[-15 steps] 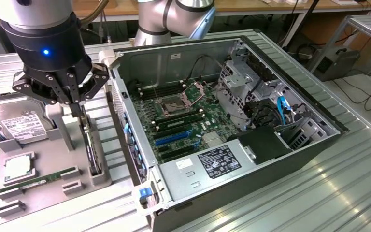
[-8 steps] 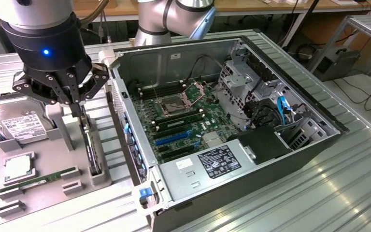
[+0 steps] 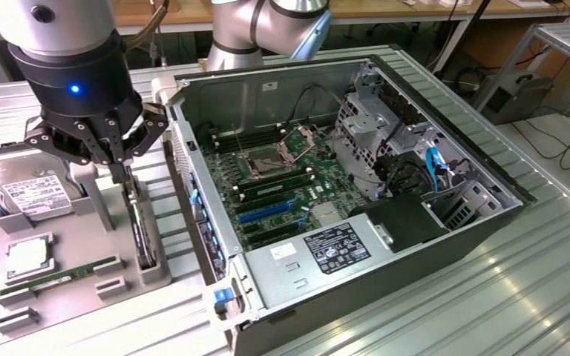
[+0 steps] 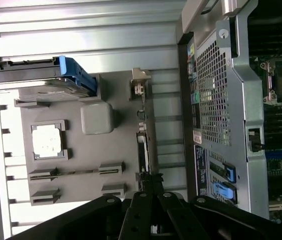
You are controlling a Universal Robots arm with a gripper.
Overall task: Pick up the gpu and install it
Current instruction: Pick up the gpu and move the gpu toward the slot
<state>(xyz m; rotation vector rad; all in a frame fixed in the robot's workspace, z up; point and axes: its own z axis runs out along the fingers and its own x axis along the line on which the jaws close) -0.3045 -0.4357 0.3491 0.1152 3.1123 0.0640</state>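
Closed empty just above the top edge of the gpu [image 3: 143,230], the gripper [image 3: 124,172] has the card below it, standing edge-on in its gray holder [image 3: 82,241] beside the open computer case [image 3: 265,96], with neither of 2 steps, lifting or installing, done.

The supporting surface was a ribbed metal table [image 3: 522,297] [image 4: 81,40]. Two items stood directly on it. A grey tray [image 3: 77,300] [image 4: 116,145] sat toward the exterior view's left. An open computer case [image 3: 255,96] [image 4: 213,100] lay on its side just beside the tray, toward the exterior view's right.

The tray carried a hard drive [image 3: 27,189] [image 4: 41,75], a processor [image 3: 27,254] [image 4: 47,140] and a green memory stick [image 3: 53,282] [image 4: 76,172]. The gpu [image 3: 142,230] [image 4: 141,150] stood on edge in the slot along the tray's case-side edge.
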